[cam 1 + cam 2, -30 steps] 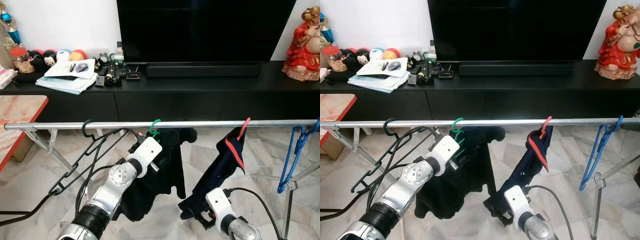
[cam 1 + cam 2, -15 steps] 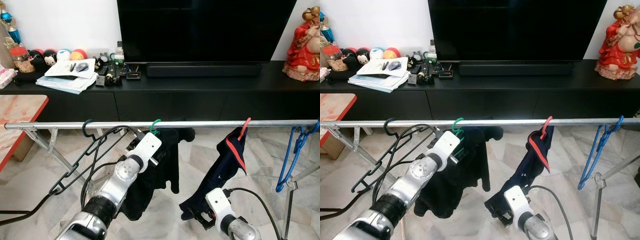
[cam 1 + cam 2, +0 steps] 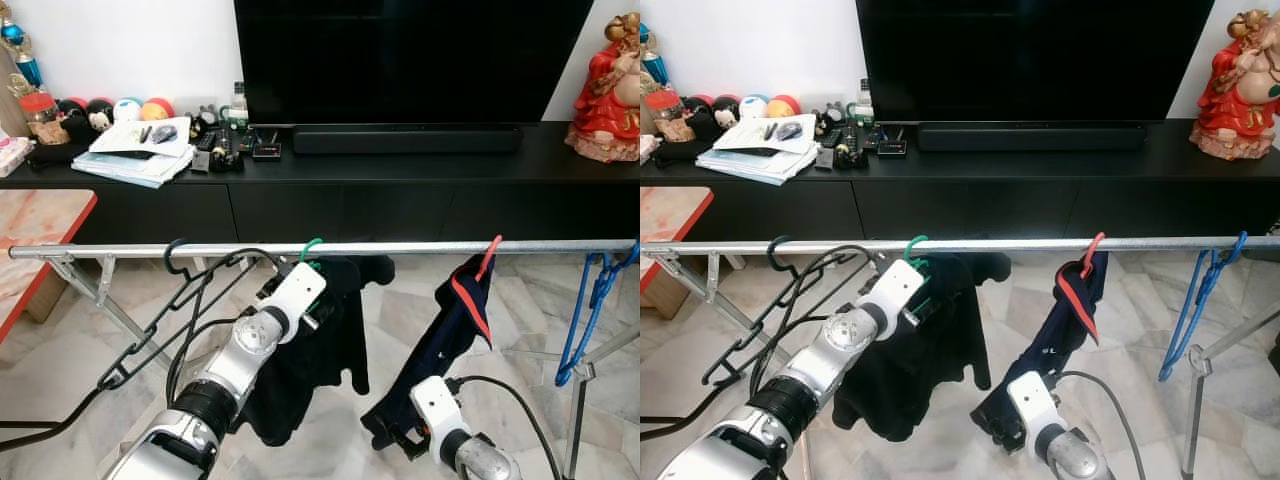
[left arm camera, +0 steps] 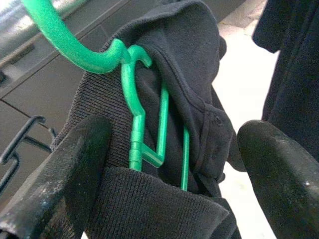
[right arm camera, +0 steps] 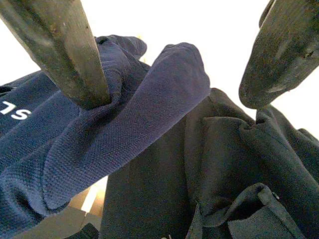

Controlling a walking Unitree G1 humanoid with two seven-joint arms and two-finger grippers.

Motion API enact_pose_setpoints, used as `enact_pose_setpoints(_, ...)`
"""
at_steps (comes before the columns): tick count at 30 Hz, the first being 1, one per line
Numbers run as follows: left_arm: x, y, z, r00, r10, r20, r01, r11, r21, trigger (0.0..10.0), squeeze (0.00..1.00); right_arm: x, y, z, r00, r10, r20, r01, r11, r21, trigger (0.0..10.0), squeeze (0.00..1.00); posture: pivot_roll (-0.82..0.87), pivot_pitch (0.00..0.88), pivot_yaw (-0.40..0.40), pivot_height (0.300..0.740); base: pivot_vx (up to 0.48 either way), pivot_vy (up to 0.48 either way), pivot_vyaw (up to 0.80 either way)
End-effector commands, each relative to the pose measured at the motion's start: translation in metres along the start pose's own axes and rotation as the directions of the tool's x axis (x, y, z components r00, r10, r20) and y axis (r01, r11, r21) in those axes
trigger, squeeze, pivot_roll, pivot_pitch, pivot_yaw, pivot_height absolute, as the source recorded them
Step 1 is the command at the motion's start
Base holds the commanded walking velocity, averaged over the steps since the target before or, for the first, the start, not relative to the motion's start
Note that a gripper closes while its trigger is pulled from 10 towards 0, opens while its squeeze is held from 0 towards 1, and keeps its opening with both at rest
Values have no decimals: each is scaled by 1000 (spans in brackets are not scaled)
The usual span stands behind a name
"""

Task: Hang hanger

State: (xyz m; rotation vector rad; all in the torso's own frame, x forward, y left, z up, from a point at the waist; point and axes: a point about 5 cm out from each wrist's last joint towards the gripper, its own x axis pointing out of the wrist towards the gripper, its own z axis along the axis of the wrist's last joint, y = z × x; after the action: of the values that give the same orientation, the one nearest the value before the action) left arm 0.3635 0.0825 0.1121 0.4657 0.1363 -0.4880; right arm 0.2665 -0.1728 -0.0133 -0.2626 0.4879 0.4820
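Left eye view
Rail: a silver rail runs across the scene, in front of a black counter with a TV.
Green hanger: its hook sits over the rail, and a black garment hangs from it.
Left gripper: the left gripper is raised just under the rail, at the neck of the hanger.
Other hangers: a black hanger hangs to the left, a red hanger with a navy garment to the right, and a blue hanger at the far right.
Right gripper: the right gripper is low, at the bottom hem of the navy garment.

Right eye view
Counter items: papers, small toys and a red figurine stand on the counter.

Left wrist view
Left jaws: wide apart, one finger against the black knit and the other finger off to the side, with the green hanger and collar between them, not clamped.

Right wrist view
Right jaws: wide apart, with a fold of the navy cloth between the fingers; one finger touches the cloth, no clamp.
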Motion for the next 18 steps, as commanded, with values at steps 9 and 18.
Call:
enact_pose_setpoints(9, 1, -5, 8, 994, -94, 53, 93, 996, 11, 10000, 0, 0, 2, -2, 1000, 2, -13, -2, 1000, 8, 10000, 0, 72, 61, 2, 740, 0, 0, 0)
enact_pose_setpoints(18, 2, -6, 11, 988, -139, 63, 141, 990, -14, 10000, 0, 1, 2, -2, 1000, -1, -13, 1, 1000, 6, 10000, 0, 72, 58, 3, 740, 0, 0, 0)
